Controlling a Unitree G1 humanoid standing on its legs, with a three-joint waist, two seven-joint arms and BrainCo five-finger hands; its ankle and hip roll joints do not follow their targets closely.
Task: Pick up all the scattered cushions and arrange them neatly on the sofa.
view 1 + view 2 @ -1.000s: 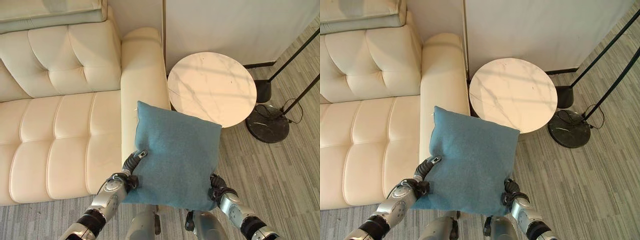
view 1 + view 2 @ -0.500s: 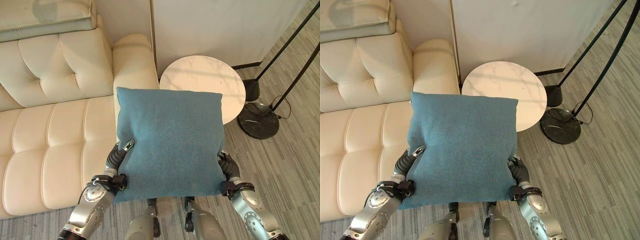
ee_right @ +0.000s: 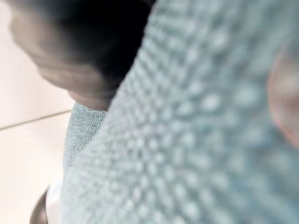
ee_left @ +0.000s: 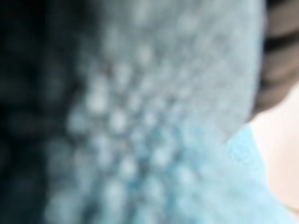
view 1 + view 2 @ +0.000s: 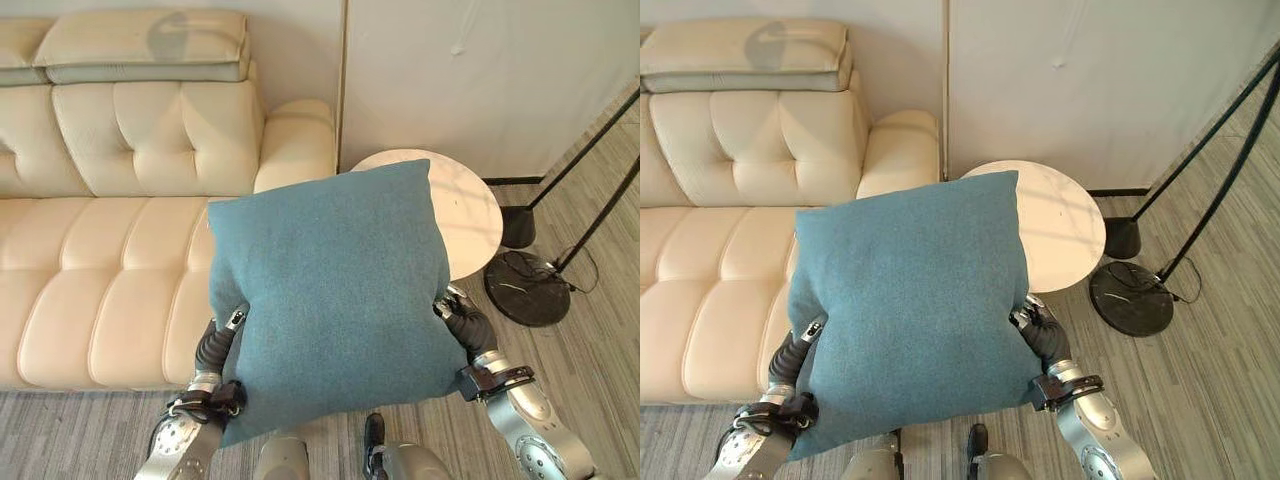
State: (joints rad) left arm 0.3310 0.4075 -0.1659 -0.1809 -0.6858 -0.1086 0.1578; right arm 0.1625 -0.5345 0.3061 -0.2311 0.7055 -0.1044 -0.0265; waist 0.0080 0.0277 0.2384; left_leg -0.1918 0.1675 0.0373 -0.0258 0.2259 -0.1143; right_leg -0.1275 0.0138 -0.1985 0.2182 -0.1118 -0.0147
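A large blue cushion (image 5: 330, 300) hangs in the air in front of me, held up between both hands over the sofa's right end. My left hand (image 5: 213, 350) grips its lower left edge, thumb lying on the front face and fingers behind. At the cushion's right edge, my right hand (image 5: 468, 325) clasps it, mostly in view beside the fabric. Both wrist views look straight onto the blue weave (image 4: 154, 140) (image 3: 196, 130) from very close. The cream tufted sofa (image 5: 110, 250) stretches to the left, its seat bare.
A round white marble side table (image 5: 468, 215) stands right of the sofa's armrest (image 5: 297, 140), partly hidden by the cushion. Two black floor-lamp bases (image 5: 527, 288) (image 5: 518, 225) with slanted poles sit further right. A cream headrest pad (image 5: 140, 45) tops the sofa back against the wall.
Both hands lifted the cushion higher and tipped it more upright, leaning a little left. The camera tilted up, so more of the sofa back and the wall show.
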